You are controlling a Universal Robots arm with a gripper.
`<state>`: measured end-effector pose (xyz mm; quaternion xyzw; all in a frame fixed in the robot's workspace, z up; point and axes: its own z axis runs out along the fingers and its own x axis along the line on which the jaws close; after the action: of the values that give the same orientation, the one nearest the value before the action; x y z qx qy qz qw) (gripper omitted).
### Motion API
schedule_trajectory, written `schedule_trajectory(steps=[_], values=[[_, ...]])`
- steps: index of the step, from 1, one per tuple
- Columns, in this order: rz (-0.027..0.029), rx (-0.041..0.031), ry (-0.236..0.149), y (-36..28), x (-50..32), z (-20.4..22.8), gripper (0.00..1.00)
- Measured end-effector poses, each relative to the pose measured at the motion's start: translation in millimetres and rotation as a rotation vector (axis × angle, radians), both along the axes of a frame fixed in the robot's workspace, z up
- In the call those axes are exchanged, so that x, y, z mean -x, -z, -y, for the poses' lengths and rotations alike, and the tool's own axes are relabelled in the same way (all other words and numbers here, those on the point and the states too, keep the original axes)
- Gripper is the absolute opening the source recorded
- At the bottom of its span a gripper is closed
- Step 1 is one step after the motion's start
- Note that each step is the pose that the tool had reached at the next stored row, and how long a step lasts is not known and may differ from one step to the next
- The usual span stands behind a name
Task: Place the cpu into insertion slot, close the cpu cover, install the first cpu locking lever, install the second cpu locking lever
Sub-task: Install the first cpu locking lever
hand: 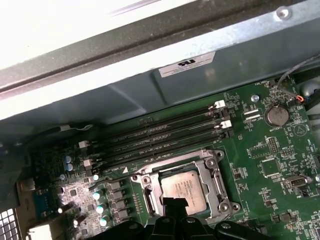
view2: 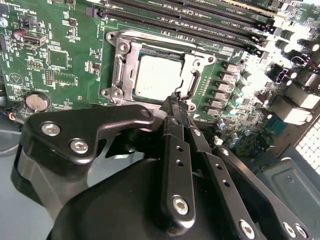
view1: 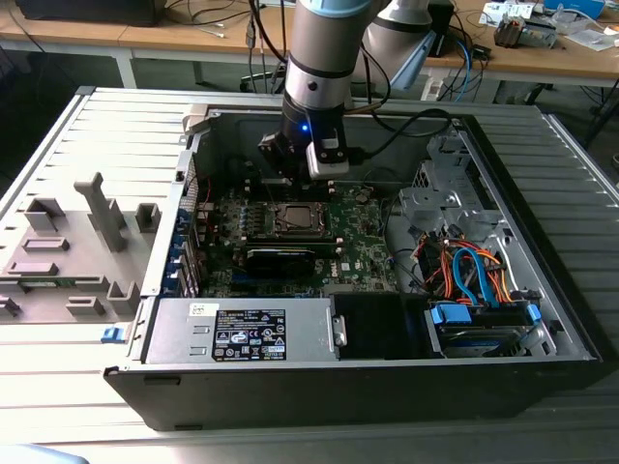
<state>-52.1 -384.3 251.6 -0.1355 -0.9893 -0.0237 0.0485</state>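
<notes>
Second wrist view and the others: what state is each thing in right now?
cpu: seated flat in the insertion slot.
cpu cover: closed down around the cpu.
gripper: shut, empty, tips just over the cover's edge.
computer case: lying open, side panel off.

The exterior view stands off from the open computer case (view1: 542, 319), looking down at an angle on the whole case and the arm (view1: 319, 58). Both wrist views ride on the arm, close above the motherboard (view2: 60, 65), looking steeply down past the gripper (view2: 181, 104) from opposing sides. All three share the insertion slot (view1: 295, 219) and the memory slots (hand: 165, 135) beside it.
</notes>
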Motion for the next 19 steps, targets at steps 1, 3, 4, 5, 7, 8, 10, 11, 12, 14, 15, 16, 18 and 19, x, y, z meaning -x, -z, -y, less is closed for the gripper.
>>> schedule_trajectory(steps=[1, 3, 4, 5, 7, 8, 10, 11, 12, 14, 15, 16, 18, 19], values=[[0.0000, 0.0000, -0.004, 0.0, 0.0, 0.0, 0.11], [0.0000, -0.0002, -0.013, 0.0, 0.0, 0.0, 0.11], [0.0000, -0.0002, -0.018, 0.0, 0.0, 0.0, 0.11], [0.0000, -0.0002, -0.023, 0.0, 0.0, 0.0, 0.11], [0.0000, -0.0003, -0.032, 0.0, 0.0, 0.0, 0.11], [0.0000, -0.0003, -0.039, 0.0, 0.0, 0.0, 0.11], [0.0000, -0.0004, -0.054, 0.0, 0.0, 0.0, 0.11], [0.0000, -0.0003, -0.061, 0.0, 0.0, 0.0, 0.11], [0.0000, -0.0003, -0.069, 0.0, 0.0, 0.0, 0.11], [0.0000, -0.0005, -0.085, 0.0, 0.0, 0.0, 0.11], [0.0000, -0.0004, -0.092, 0.0, 0.0, 0.0, 0.11], [-0.0001, -0.0003, -0.099, 0.0, 0.0, 0.0, 0.11], [0.0000, -0.0004, -0.111, 0.0, 0.0, 0.0, 0.11], [0.0000, -0.0004, -0.117, 0.0, 0.0, 0.0, 0.11]])
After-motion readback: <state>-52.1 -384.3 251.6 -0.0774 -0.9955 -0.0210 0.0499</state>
